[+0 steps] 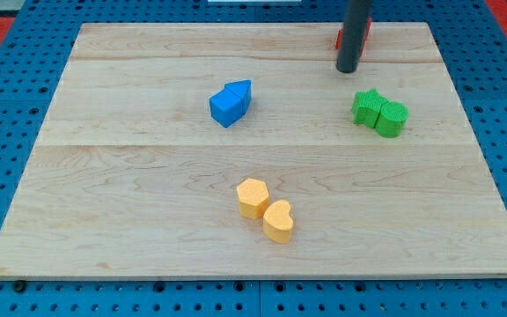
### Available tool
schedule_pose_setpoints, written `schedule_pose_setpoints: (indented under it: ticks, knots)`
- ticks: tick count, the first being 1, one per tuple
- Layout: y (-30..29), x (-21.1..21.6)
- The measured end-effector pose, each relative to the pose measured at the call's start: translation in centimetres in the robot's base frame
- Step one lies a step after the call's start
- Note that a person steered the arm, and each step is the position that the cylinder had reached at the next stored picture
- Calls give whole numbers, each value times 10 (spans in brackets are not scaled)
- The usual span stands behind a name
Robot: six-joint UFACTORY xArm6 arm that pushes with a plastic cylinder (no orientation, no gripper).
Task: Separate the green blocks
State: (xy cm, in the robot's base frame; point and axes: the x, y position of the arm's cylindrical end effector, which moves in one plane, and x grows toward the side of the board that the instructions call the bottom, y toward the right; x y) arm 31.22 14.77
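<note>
Two green blocks touch each other at the view's right: a green star-shaped block (367, 106) on the left and a green round block (393, 118) on the right. My tip (348, 70) is at the lower end of the dark rod, a little above and to the left of the green star block, not touching it. The rod stands in front of a red block (364, 32) near the board's top edge and hides most of it.
Two blue blocks (231, 102) sit together left of centre. A yellow hexagon block (253, 197) and a yellow heart block (279, 220) touch near the bottom centre. The wooden board (104, 194) lies on a blue pegboard surface.
</note>
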Motion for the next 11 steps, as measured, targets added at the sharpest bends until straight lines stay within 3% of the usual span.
schedule_pose_setpoints:
  ticks: [3, 6, 11]
  knots:
    - [114, 71]
    - [4, 102]
    - [83, 94]
